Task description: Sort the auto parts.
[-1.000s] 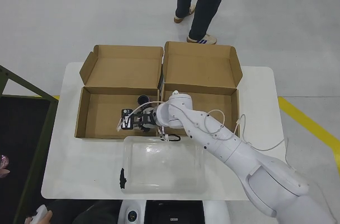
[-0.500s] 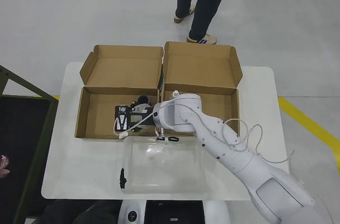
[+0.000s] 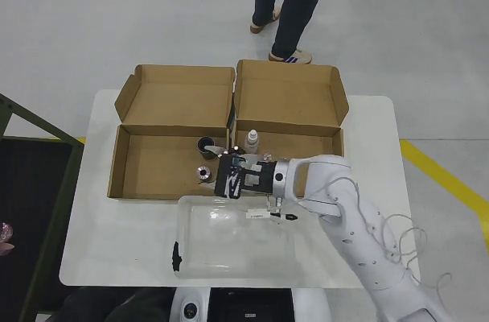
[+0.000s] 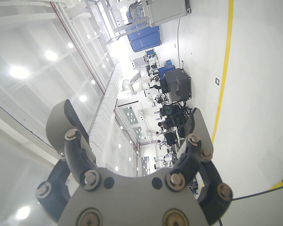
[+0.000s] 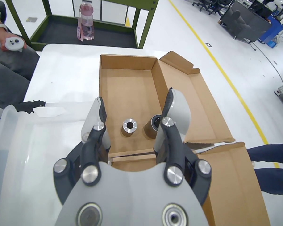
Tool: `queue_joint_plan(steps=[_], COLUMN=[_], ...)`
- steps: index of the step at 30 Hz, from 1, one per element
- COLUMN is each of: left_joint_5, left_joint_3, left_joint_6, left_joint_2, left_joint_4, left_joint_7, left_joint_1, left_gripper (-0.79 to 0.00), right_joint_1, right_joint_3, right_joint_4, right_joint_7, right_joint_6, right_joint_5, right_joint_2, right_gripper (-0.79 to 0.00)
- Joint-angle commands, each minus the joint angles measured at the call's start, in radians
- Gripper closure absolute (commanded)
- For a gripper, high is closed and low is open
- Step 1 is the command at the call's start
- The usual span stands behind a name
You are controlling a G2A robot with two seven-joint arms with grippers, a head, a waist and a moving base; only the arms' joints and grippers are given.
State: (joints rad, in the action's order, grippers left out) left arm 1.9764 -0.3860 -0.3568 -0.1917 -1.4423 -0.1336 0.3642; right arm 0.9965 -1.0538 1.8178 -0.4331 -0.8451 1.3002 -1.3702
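Spotted silver part (image 5: pixel 129 127) upright on floor of left cardboard box (image 3: pixel 148 165), near dark round part (image 5: pixel 153 128), close to wall shared with right cardboard box (image 3: pixel 309 146). Logged small white part (image 3: pixel 252 141) inside the latter. Found right claw (image 5: pixel 135 104) part open, gripping nothing, over box edge next to clear bin (image 3: pixel 228 241) on worktop (image 3: pixel 92 233). Found left claw (image 4: pixel 132 116) wide open, empty, aimed roughly level across hall.
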Motion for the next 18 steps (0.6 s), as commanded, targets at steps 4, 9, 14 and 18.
queue_joint_plan(steps=[4, 9, 14, 18], left_joint_5=[0.000, 0.000, 0.000, 0.000], left_joint_3=[0.000, 0.000, 0.000, 0.000], left_joint_6=[0.000, 0.000, 0.000, 0.000], left_joint_2=[0.000, 0.000, 0.000, 0.000], left_joint_4=[0.000, 0.000, 0.000, 0.000], left_joint_7=[0.000, 0.000, 0.000, 0.000], left_joint_1=[0.000, 0.000, 0.000, 0.000], left_gripper=[-0.785, -0.785, -0.785, -0.785], right_joint_1=[0.098, 0.202, 0.316, 0.399], right_joint_3=[-0.130, -0.254, -0.359, -0.424], right_joint_4=[0.051, 0.114, 0.164, 0.177], right_joint_7=[0.066, 0.145, 0.221, 0.305], right_joint_6=[-0.010, -0.005, 0.017, 0.052], right_joint_5=[0.016, 0.030, 0.066, 0.093], right_joint_2=[0.028, 0.051, 0.070, 0.081], right_gripper=[-0.480, -0.523, -0.588, -0.637])
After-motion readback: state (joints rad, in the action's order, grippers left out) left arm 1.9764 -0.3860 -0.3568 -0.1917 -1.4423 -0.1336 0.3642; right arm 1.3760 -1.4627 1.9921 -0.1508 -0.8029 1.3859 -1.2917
